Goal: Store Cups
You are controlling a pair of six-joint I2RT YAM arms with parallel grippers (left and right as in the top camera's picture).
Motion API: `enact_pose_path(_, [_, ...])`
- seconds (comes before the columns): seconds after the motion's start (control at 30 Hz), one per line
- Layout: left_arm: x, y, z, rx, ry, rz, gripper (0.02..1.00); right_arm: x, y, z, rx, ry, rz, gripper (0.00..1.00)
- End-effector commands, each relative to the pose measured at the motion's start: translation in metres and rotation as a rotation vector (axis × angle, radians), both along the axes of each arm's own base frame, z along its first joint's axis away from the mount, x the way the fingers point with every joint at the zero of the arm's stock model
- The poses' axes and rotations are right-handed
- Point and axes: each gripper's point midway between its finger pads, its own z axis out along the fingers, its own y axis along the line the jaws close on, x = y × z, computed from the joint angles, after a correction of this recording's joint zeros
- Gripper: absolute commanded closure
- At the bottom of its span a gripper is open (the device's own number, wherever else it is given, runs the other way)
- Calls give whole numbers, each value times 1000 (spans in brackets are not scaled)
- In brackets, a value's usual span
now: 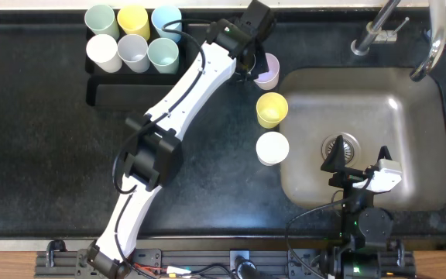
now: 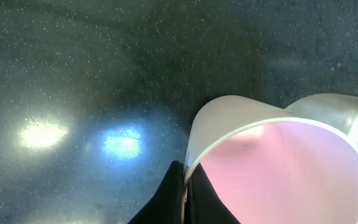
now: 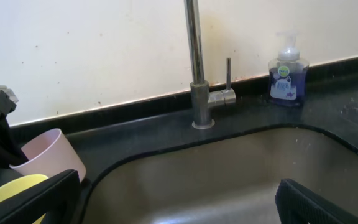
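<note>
- Pink cup (image 2: pixel 278 162) is on the black tabletop (image 1: pixel 37 155) at the sink's (image 1: pixel 409 85) back left corner. It is leaning, and I can't tell if its base touches down.
- Left end effector (image 2: pixel 186 198) is clenched on the pink cup's rim, one finger inside the wall and one outside.
- Yellow cup (image 1: pixel 272 108) is mouth up, just beside the pink cup on the side toward the arm bases, at the sink's left rim.
- White cup (image 1: pixel 272 148) is next in the same line, just beside the yellow cup.
- Black rack (image 1: pixel 91 85) at the tabletop's back left holds six cups in two rows: green, yellow and blue behind, white, pale blue and green in front. It is apart from the three loose cups.
- Right end effector (image 3: pixel 178 186) is released, fingers wide apart, hanging over the sink basin and gripping nothing.
- Faucet (image 3: pixel 194 62) and soap bottle (image 3: pixel 288 78) stand along the sink's back edge.
</note>
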Motion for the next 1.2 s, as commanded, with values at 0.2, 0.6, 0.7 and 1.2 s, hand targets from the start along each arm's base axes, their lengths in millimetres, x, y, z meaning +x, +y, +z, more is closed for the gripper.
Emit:
enact_pose_path(0.2, [8,83,163,-52,-261,157,985,0,0,1,-4,-11,2,5])
enact_pose_path(0.6, [-116,312,198,240,-61,694,982,0,0,1,-4,-11,2,3])
enact_pose_path(0.7, [-115,327,162,144,-13,755,982,0,0,1,-4,-11,2,5])
enact_pose_path(1.2, [-110,376,94,27,91,920,982,0,0,1,-4,-11,2,3])
